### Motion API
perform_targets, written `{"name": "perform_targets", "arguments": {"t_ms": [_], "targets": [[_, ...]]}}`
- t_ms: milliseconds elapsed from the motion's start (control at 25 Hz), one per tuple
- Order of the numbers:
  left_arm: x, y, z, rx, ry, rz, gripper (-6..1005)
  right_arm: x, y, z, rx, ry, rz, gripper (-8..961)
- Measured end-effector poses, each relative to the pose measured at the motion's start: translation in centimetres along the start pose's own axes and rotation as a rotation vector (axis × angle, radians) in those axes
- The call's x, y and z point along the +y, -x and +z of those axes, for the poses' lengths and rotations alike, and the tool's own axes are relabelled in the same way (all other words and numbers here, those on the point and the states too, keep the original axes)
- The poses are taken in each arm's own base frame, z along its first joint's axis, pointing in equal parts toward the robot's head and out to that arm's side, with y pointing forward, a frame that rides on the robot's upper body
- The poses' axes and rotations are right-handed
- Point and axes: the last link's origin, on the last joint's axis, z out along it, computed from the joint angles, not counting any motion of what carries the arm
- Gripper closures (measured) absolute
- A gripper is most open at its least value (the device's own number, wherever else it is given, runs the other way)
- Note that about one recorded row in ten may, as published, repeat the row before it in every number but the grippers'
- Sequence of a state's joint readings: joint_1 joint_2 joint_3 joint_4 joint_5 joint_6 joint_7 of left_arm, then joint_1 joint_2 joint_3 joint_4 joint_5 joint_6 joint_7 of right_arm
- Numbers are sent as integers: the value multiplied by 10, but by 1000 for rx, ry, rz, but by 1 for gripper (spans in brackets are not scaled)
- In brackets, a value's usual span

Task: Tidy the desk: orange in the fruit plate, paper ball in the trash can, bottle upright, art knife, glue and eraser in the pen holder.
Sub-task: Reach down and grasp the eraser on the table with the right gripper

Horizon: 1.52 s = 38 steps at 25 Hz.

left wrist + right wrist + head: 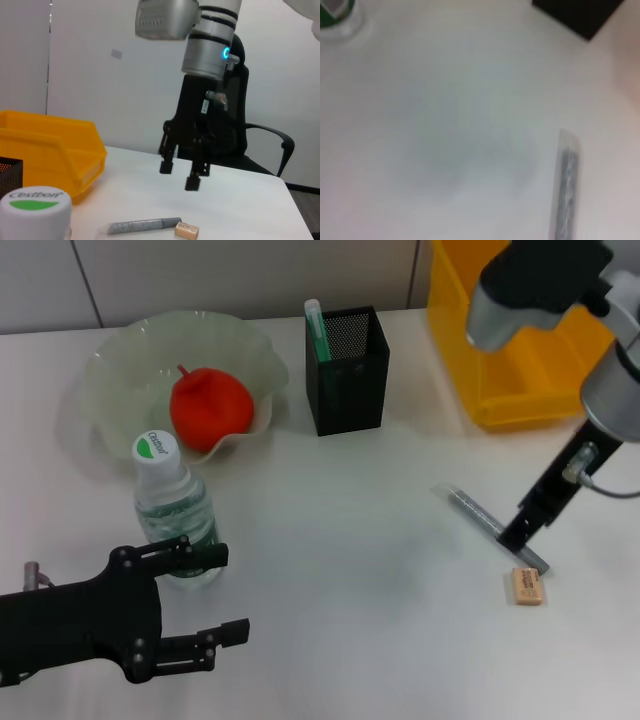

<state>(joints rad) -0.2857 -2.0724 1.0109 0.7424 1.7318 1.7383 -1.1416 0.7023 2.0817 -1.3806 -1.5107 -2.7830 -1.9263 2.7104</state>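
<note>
left gripper [205, 600] nearest, matte black, jaws spread, empty, just beside clear plastic bottle [174, 508] standing upright, white-green cap. small tan block eraser [526, 585] flat on smooth white table [350, 570]. slim grey art knife [490, 527] lies touching-close behind it. right gripper [181, 175] black, fingers parted, hovering just above knife. beyond: black mesh pen holder [347, 368] with green glue stick [317, 330]; orange [209, 407] in wavy translucent fruit plate [115, 380]; yellow bin [510, 370] far right.

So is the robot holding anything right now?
No. The right gripper hangs open above the art knife, not touching it. The left gripper is open beside the bottle, holding nothing.
</note>
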Motion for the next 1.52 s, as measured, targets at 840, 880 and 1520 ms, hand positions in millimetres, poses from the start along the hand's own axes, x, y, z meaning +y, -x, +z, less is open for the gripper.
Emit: {"name": "perform_targets", "arguments": {"t_ms": [840, 880, 1520], "targets": [[-1, 1, 0, -3, -6, -2, 213, 2, -16, 49, 190, 76, 56, 196], [-1, 1, 0, -3, -7, -3, 213, 1, -17, 51, 190, 76, 60, 198], [0, 3, 1, -1, -7, -11, 213, -4, -15, 68, 203, 80, 81, 229]]}}
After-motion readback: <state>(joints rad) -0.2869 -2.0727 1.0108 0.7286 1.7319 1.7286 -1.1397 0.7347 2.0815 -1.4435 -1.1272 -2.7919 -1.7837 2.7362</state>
